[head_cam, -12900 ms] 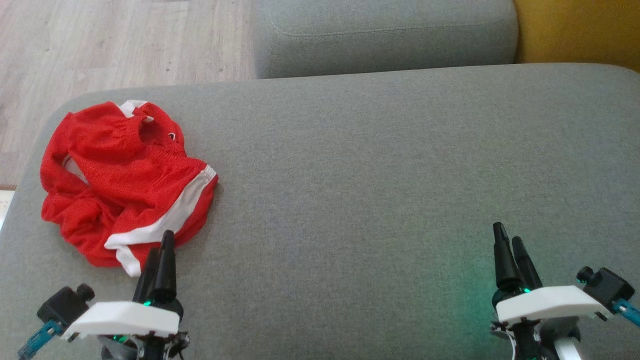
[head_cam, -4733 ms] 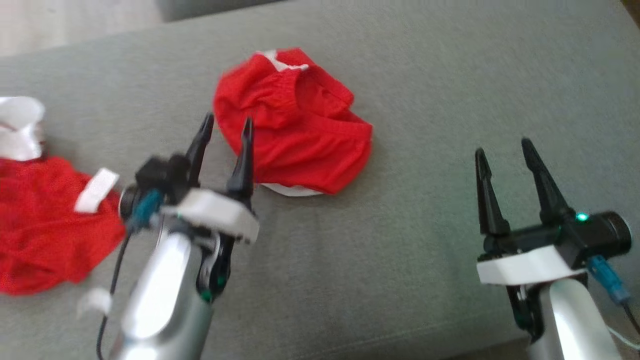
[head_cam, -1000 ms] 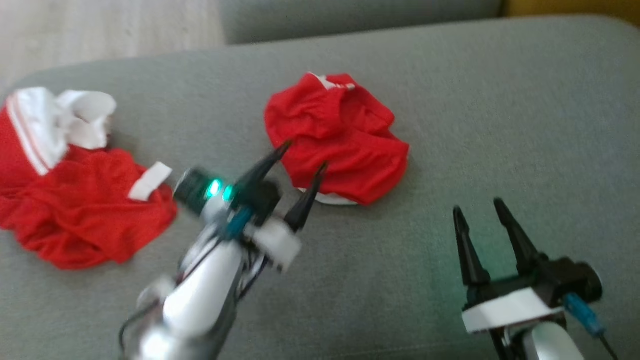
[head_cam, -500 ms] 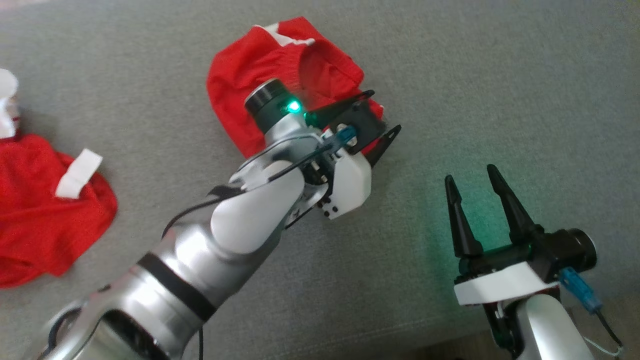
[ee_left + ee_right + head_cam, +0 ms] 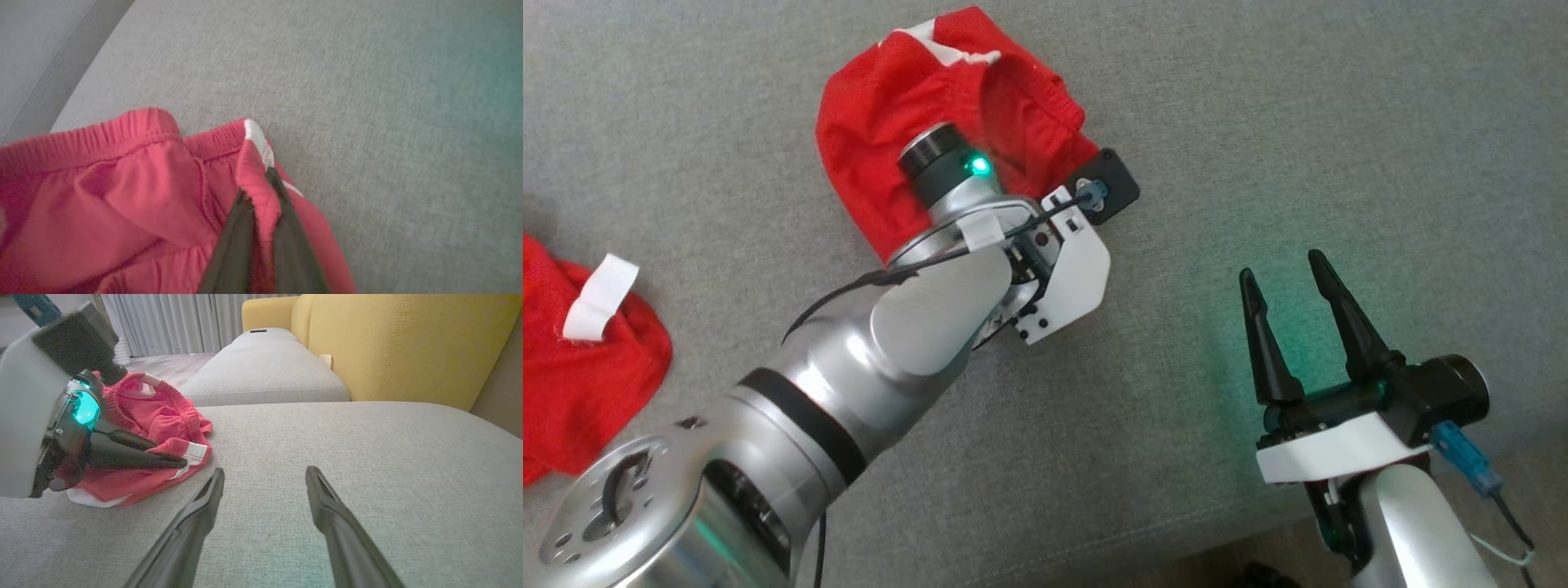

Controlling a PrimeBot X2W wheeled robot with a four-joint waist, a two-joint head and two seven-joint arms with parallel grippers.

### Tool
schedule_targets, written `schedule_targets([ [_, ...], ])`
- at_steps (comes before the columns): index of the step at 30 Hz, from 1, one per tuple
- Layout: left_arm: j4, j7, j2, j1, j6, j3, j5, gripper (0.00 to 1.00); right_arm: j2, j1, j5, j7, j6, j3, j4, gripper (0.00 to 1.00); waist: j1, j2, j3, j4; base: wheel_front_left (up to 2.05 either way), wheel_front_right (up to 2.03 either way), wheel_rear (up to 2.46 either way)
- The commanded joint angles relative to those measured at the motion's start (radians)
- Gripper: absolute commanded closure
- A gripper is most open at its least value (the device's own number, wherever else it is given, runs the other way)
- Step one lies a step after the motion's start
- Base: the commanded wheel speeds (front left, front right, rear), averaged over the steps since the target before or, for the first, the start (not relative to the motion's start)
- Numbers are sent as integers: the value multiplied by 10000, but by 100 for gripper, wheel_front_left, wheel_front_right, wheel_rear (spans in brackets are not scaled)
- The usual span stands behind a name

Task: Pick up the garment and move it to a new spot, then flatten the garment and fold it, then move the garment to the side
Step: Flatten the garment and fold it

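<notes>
Jaws of the left gripper are closed on a fold of the red garment, right at its white-trimmed edge. The garment lies bunched on the grey sofa cushion at 11 o'clock in the head view. At 4 o'clock the right gripper hovers over the cushion, jaws spread wide — another red cloth sits at 9 o'clock.

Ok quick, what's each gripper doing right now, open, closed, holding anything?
Left gripper: closed, pinching a fold of the red shorts.
Right gripper: open, holding nothing, over the grey cushion.
</notes>
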Motion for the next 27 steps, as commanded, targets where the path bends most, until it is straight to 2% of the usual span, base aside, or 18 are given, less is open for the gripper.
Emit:
schedule_targets([
  [1, -141, 3, 50, -661, 39, 132, -145, 100, -47, -164, 104, -36, 67, 197, -283, 0, -1, 0, -90, -31, 0, 0, 0],
  [9, -437, -949, 49, -926, 115, 242, -1091, 100, -47, -39, 213, -36, 67, 171, -251, 0, -1, 0, -608, -71, 0, 0, 0],
  [17, -1436, -2565, 49, -1550, 566, 1860, -4068, 100, -47, 336, 254, -36, 67, 120, -107, 0, -1, 0, -1532, -58, 0, 0, 0],
  [22, -1494, -3123, 49, -2064, 537, 2635, -5849, 100, -47, 607, 229, -36, 67, -82, -120, 0, -1, 0, -1949, 224, 0, 0, 0],
  [25, -1361, -3543, 49, -2004, 576, 2831, -6358, 100, -47, 694, 169, -36, 67, -249, -149, 0, -1, 0, -2068, 500, 0, 0, 0],
  [27, -1181, -4085, 49, -1304, 604, 2770, -6481, 100, -47, 736, 96, -36, 67, -331, -200, 0, -1, 0, -2098, 805, 0, 0, 0],
])
